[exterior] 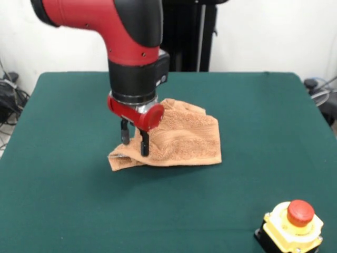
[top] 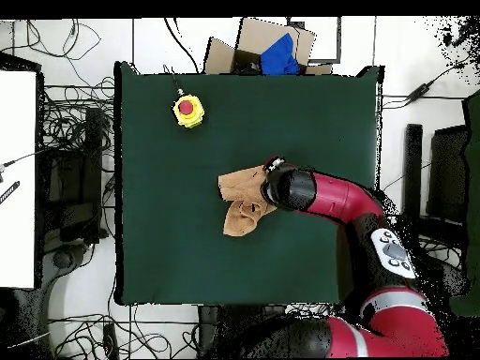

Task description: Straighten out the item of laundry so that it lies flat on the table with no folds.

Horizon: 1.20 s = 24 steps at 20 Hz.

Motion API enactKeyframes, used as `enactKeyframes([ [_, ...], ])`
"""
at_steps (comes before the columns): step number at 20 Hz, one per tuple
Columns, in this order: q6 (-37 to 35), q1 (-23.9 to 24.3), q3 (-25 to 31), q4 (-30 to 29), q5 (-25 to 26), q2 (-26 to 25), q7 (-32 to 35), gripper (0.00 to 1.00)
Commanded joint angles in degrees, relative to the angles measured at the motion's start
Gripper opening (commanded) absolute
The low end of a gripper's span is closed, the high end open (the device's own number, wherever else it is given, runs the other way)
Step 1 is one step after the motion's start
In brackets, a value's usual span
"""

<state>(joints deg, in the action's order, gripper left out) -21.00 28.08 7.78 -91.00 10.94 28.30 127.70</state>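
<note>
The orange-tan towel point(exterior: 184, 139) lies crumpled and folded over itself near the middle of the green table point(exterior: 63, 200). A loose corner sticks out at its lower left in the front view. My gripper point(exterior: 134, 142) hangs straight down over that left end, its two black fingers point(exterior: 144, 146) apart and low against the cloth, with nothing visibly held. In the overhead view the towel point(top: 240, 199) shows as a bunched shape on the table point(top: 169, 234). There the arm's head covers the gripper and the towel's right edge.
A yellow box with a red button point(exterior: 292, 226) stands at the table's near right corner in the front view; it also shows in the overhead view point(top: 187, 110). A cardboard box with something blue point(top: 277, 52) sits beyond the table's edge. Cables lie on the floor around it.
</note>
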Motion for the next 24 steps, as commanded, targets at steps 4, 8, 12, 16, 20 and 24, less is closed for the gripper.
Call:
enactKeyframes([
  [4, 3.6, 3.0, 12.2, -3.1, 2.6, -4.7, -3.6, 1.0],
  [8, 4.3, 3.3, 13.0, -3.1, 3.1, -5.4, -3.0, 1.0],
  [12, 4.7, 4.4, 14.8, -3.3, 3.4, -6.6, -3.5, 1.0],
  [16, 6.1, 6.9, 18.3, -4.7, 3.4, -7.8, -3.6, 0.0],
  [20, 7.9, 9.1, 21.9, -5.9, 3.2, -9.8, -3.5, 0.0],
  [24, 11.1, 9.3, 24.1, -6.7, 3.2, -11.5, -0.8, 0.0],
])
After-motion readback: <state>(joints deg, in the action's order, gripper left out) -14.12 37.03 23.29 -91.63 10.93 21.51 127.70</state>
